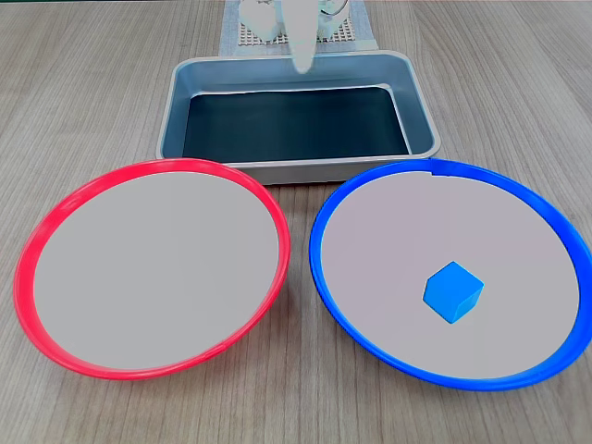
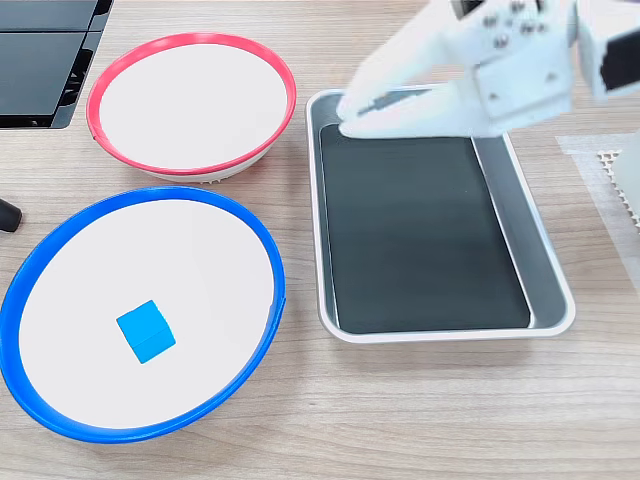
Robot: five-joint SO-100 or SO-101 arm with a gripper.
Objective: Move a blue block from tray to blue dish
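Observation:
The blue block (image 1: 453, 291) (image 2: 146, 331) lies inside the blue dish (image 1: 462, 381) (image 2: 150, 194), on its pale centre, slightly off the middle. The tray (image 1: 296, 170) (image 2: 548, 275) shows a bare black bottom with nothing in it. My white gripper (image 1: 302, 65) (image 2: 347, 115) hovers over the tray's far end, well away from the block. Its two fingers meet at the tips and hold nothing. In both fixed views the block is fully visible and untouched.
A red-rimmed dish (image 1: 176, 165) (image 2: 190, 40) of the same size sits beside the blue one, holding nothing. A black device (image 2: 40, 60) lies at one table corner. A white mesh mat (image 2: 622, 175) sits under the arm's base. Bare wooden table surrounds the dishes.

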